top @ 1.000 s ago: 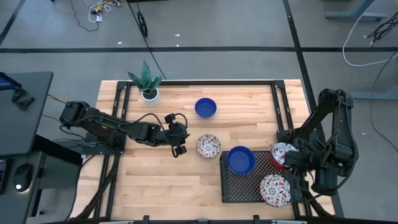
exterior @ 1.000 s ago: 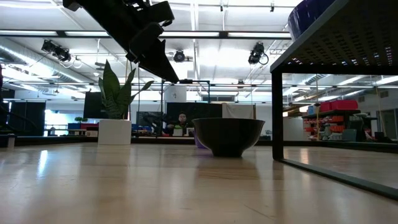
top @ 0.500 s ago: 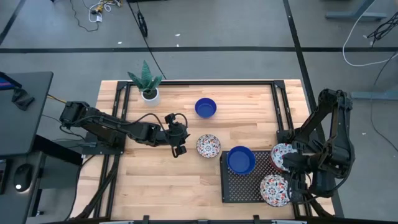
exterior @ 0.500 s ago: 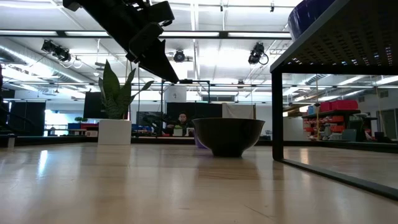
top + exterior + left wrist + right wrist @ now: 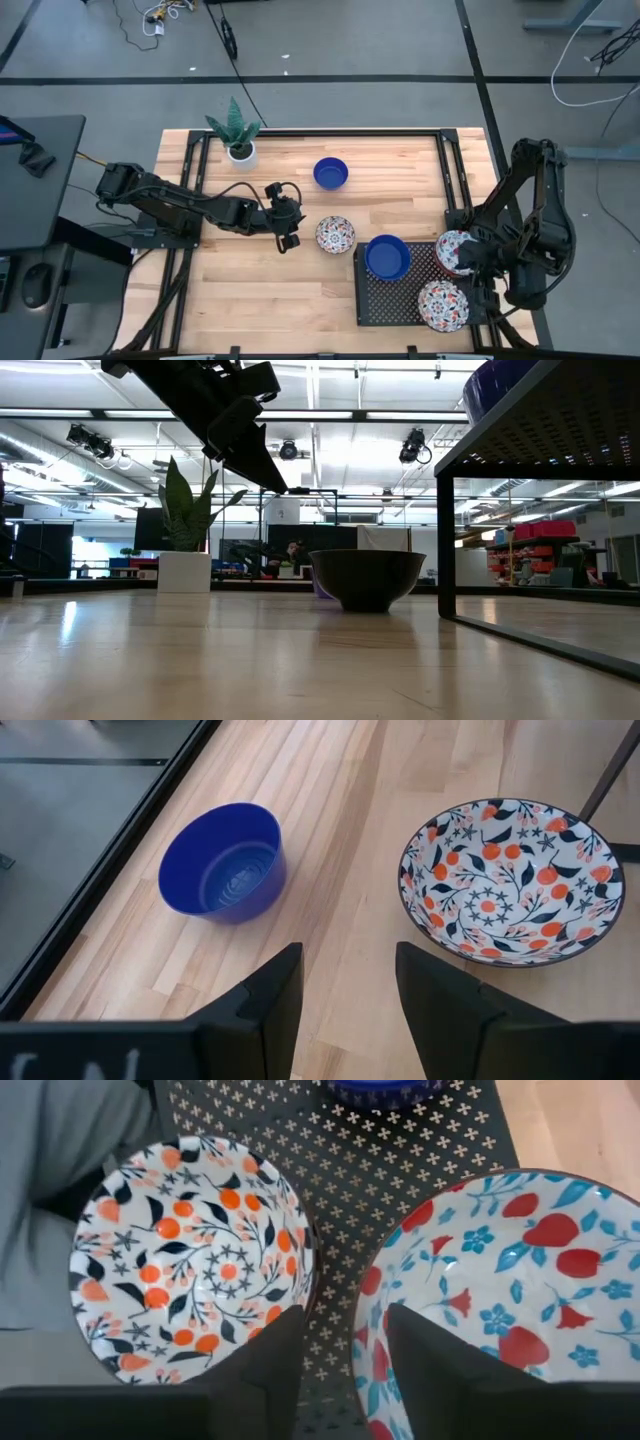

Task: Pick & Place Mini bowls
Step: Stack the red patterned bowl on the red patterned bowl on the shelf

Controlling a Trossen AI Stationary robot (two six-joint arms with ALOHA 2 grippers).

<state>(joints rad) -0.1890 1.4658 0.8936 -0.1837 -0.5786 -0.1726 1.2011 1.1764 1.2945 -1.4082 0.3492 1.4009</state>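
Hovering over the perforated black rack [image 5: 395,292], the right gripper [image 5: 345,1370] stands open between two floral bowls; the left gripper [image 5: 348,995] waits open beside another floral bowl [image 5: 512,880].

Potted plant [image 5: 238,138] in white pot at table's far left corner, black perforated tray [image 5: 396,297] at right, wooden table [image 5: 270,290]

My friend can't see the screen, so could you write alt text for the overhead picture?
Two dark robot arms work at a wooden table: the right claw hovers, open, over floral bowls on a black perforated rack that also holds a blue bowl. The left claw waits, open, beside a floral bowl on the wood, with another blue bowl and a potted plant behind.
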